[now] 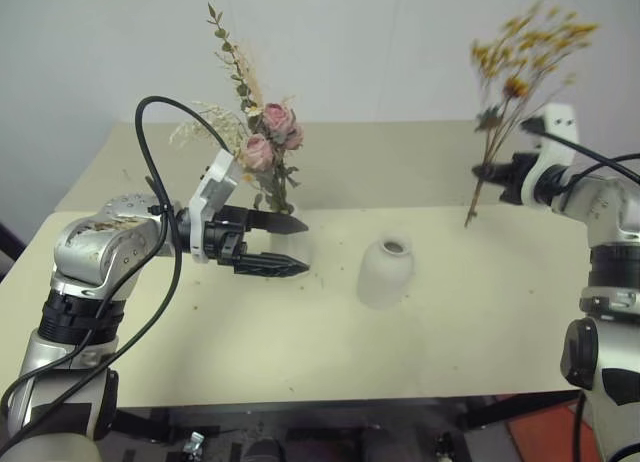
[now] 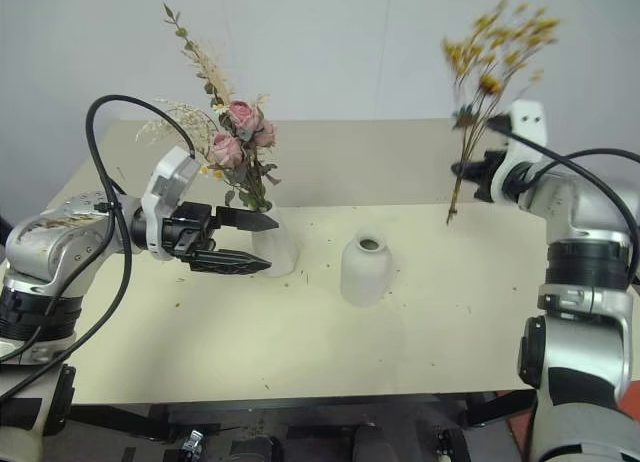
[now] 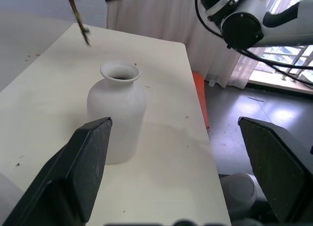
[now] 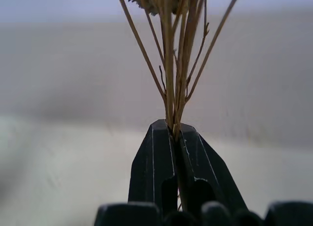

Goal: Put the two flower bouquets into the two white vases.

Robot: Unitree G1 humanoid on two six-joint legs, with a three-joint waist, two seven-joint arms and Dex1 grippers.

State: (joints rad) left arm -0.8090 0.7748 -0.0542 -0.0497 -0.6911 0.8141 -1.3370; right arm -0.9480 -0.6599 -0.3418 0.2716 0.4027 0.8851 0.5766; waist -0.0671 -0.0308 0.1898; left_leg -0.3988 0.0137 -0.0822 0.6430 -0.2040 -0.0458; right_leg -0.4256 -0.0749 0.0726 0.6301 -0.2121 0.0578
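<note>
1. One half of the task looks done: the bouquet of pink roses with pale dried sprigs and green leaves [image 2: 232, 132] stands upright in the tall, slim, matte white ceramic vase [image 2: 277, 247] on the left part of the cream-coloured counter [image 2: 450, 322].

2. The left gripper [image 2: 245, 242] sits just in front of that tall vase with its two black fingers spread wide and nothing between them. It hides part of the vase, and I cannot tell whether a finger touches it.

3. The other half is still open. The shorter, wider, bell-shaped white vase with the narrow neck [image 2: 365, 270] stands empty near the middle of the counter, its dark mouth unobstructed.

4. The bouquet of tiny yellow-orange flowers on thin brown stems [image 2: 495, 47] is held in the air, well to the right of the short vase and clear of the counter. The right gripper [image 4: 175, 138] has its fingers pressed together on the bundle of stems, low down, with the stem tips hanging free below the grip.

5. What remains, as I judge it: carry the yellow bouquet over the short vase, line the stem tips up with the narrow neck, lower them in and let go. The neck is small and the stems splay a little, so that is where a miss is most likely.
</note>
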